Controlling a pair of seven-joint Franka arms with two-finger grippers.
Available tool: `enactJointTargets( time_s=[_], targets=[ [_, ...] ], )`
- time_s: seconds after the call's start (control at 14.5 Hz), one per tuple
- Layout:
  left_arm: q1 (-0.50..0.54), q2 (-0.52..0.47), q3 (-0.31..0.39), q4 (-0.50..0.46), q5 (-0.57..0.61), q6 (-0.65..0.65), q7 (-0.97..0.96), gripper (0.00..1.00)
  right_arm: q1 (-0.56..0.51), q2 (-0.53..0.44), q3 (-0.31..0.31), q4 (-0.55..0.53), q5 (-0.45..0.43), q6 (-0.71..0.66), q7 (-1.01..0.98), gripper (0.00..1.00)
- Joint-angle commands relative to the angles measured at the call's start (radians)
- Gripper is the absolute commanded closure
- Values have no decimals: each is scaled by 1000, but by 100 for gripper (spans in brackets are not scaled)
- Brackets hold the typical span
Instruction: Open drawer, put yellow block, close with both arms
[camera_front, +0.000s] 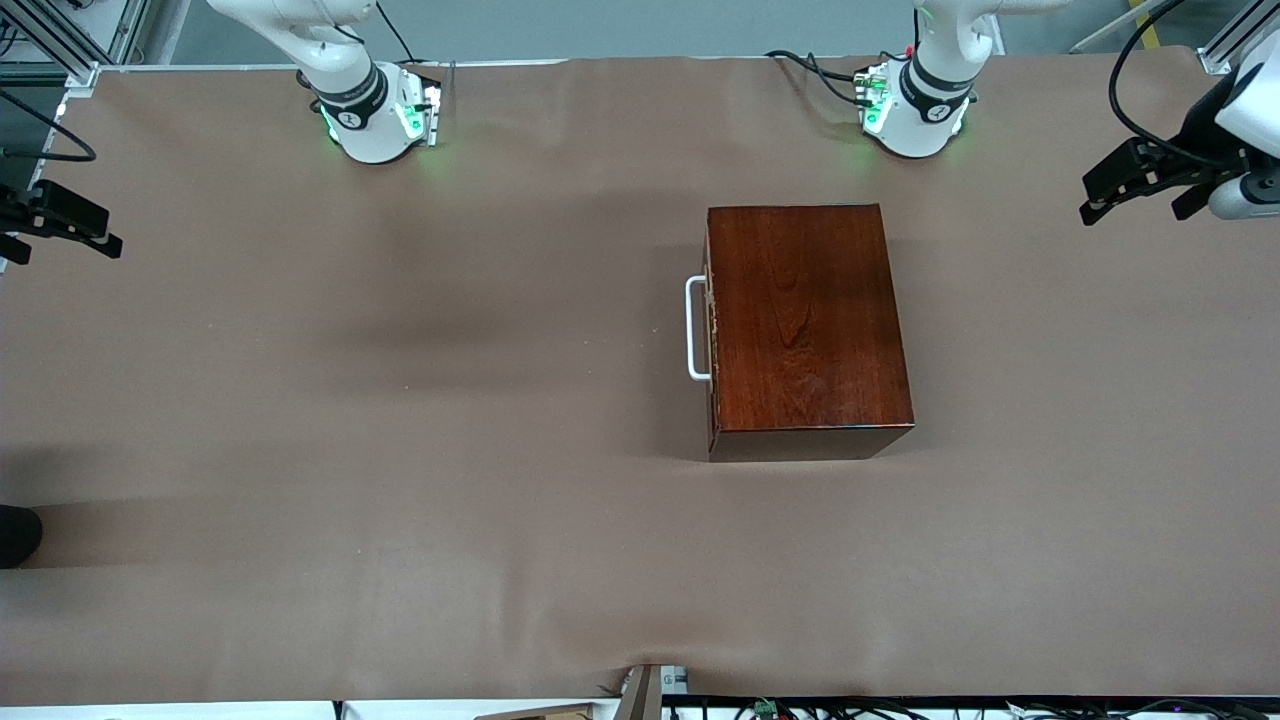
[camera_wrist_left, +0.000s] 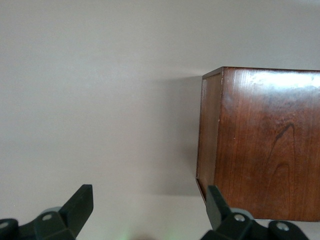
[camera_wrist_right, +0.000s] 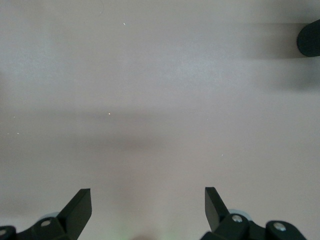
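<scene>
The dark reddish-brown wooden box (camera_front: 808, 318) stands on the brown table cover, toward the left arm's end. Its drawer is pushed in; only the white bar handle (camera_front: 695, 328) shows, on the side facing the right arm's end. The yellow block is out of view. My left gripper (camera_front: 1130, 213) hangs open and empty above the table's edge at the left arm's end. Its wrist view shows the open left gripper (camera_wrist_left: 150, 200) and one corner of the box (camera_wrist_left: 265, 145). My right gripper (camera_front: 65, 250) hangs open and empty at the right arm's end, and its wrist view shows the right gripper (camera_wrist_right: 148, 200) over bare cover.
A round black object (camera_front: 15, 535) lies at the table's edge at the right arm's end; it also shows in the right wrist view (camera_wrist_right: 310, 40). Cables and small parts (camera_front: 700, 700) lie along the table edge nearest the front camera.
</scene>
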Motion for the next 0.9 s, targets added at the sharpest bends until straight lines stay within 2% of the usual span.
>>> enactJointTargets(
  time_s=[0.0,0.83],
  targets=[
    [22,-20,-13,-11,-10,-15,8,0,-15,-8,12,-2,2,-6,-1,0],
    [24,-9,-13,34,19,-53,38,0,-15,-8,12,-1,2,-8,-1,0]
  ],
)
